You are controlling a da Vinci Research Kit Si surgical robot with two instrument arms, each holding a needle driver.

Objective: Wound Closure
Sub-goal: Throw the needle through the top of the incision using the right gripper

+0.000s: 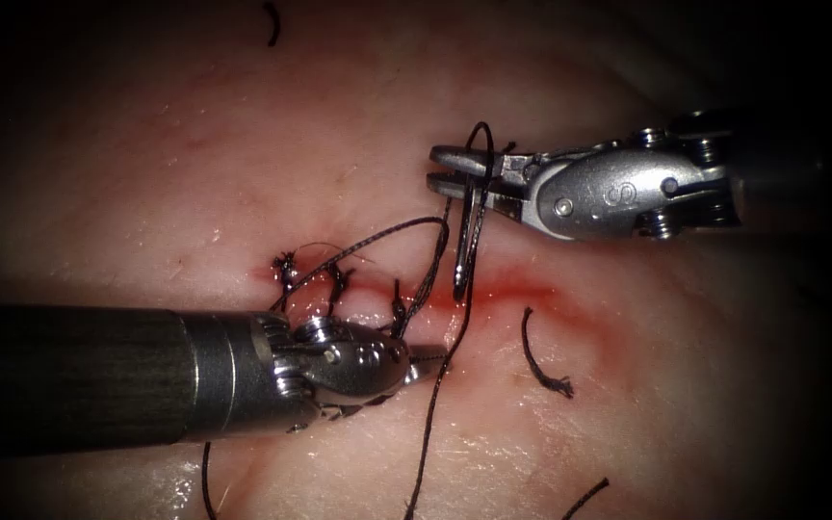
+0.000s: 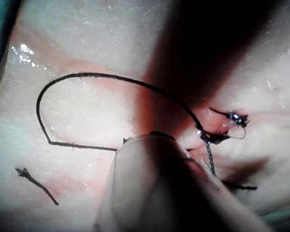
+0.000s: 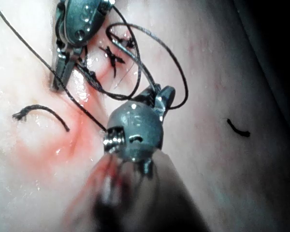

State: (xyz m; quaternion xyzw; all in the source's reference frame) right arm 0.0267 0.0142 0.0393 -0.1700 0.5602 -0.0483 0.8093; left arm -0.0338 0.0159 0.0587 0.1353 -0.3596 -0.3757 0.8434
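Right tool, steel needle driver entering from the right: jaws pressed together on the curved steel needle, gripping it near its thread end. The needle hangs from the jaws with its point down, above the cut and clear of the tissue; whether the tip grazes the surface cannot be told.

Left tool, steel needle driver on a dark shaft: jaws closed, low against the tissue just below the cut. Dark strands cross its tip, but whether it pinches thread cannot be told.

Dark braided thread: runs from the needle's end in a loop over the right tool's jaws, then arcs left to the stitches; a second length trails downward past the left tool's tip. In the right wrist view the same thread forms wide loops around the right tool, with the left tool beyond.

Pale, moist pork-belly tissue with a horizontal cut: the left part carries several dark stitches and knots and looks drawn shut; the right part, stained with red fluid, bears no stitch. Judged partly done, the right stretch remaining.

Cut ends of thread: short dark pieces lying loose on the tissue, one below the cut, one at the upper edge, others at the lower edge.
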